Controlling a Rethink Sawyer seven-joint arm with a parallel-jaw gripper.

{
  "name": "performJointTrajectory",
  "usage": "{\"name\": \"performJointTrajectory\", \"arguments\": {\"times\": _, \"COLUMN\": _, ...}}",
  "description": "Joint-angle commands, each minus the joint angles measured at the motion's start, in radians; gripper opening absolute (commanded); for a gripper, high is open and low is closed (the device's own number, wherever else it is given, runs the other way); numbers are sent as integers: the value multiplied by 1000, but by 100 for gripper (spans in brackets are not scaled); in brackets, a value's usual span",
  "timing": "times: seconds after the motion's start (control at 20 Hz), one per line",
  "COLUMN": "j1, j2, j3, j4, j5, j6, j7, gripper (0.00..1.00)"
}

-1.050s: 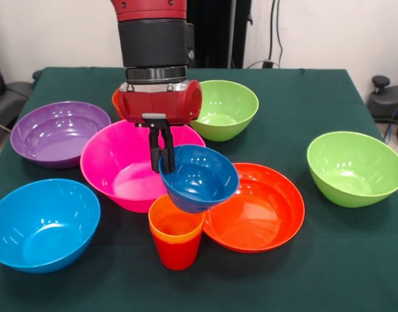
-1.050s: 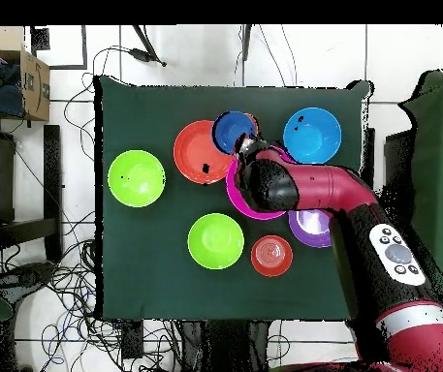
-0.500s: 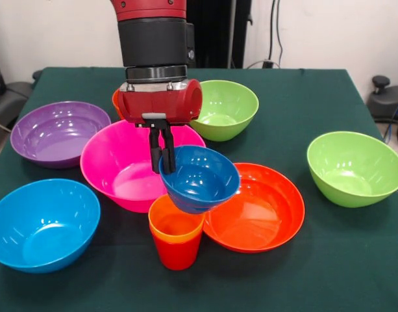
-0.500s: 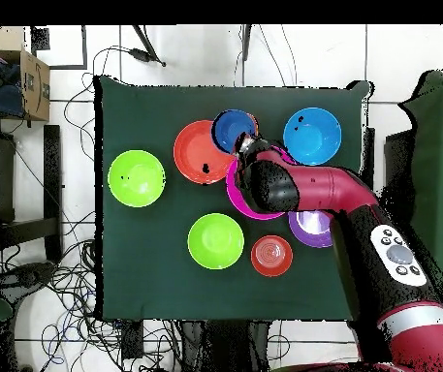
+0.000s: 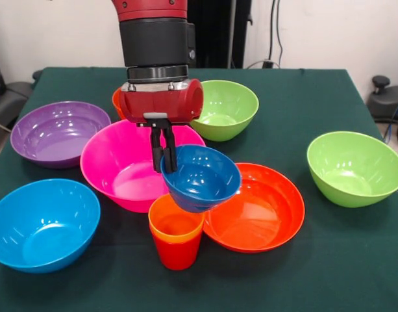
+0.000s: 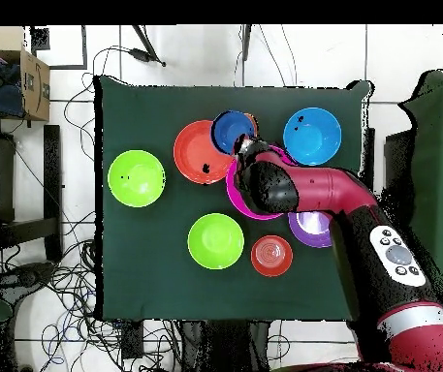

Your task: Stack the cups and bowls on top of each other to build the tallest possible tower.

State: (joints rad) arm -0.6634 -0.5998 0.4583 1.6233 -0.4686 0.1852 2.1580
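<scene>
My gripper (image 5: 163, 158) is shut on the left rim of the small blue bowl (image 5: 202, 179), which hangs tilted just above the cups. The orange cup (image 5: 175, 218) sits nested in the red cup (image 5: 177, 253) near the table's front edge. From overhead the small blue bowl (image 6: 233, 131) covers the cups, with the gripper (image 6: 245, 146) at its rim. The pink bowl (image 5: 117, 166) lies behind the gripper. The large orange-red bowl (image 5: 260, 208) rests right of the cups.
A purple bowl (image 5: 56, 133) and a light blue bowl (image 5: 43, 224) lie at the left. Lime green bowls stand at the back (image 5: 228, 107) and at the right (image 5: 354, 168). A small orange-red bowl (image 6: 271, 255) sits behind the arm.
The gripper and the small blue bowl have shifted very slightly to the right in the front view. Nothing else has moved.
</scene>
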Motion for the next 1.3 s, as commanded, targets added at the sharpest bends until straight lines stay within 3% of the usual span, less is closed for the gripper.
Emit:
{"name": "performJointTrajectory", "arguments": {"times": 0.05, "j1": 17, "j2": -2, "j3": 14, "j4": 23, "j5": -64, "j6": -59, "j7": 0, "gripper": 0}}
{"name": "performJointTrajectory", "arguments": {"times": 0.9, "j1": 29, "j2": 14, "j3": -29, "j4": 11, "j5": -96, "j6": -104, "j7": -8, "gripper": 0}}
{"name": "performJointTrajectory", "arguments": {"times": 1.3, "j1": 28, "j2": 20, "j3": -42, "j4": 18, "j5": -81, "j6": -66, "j7": -8, "gripper": 0}}
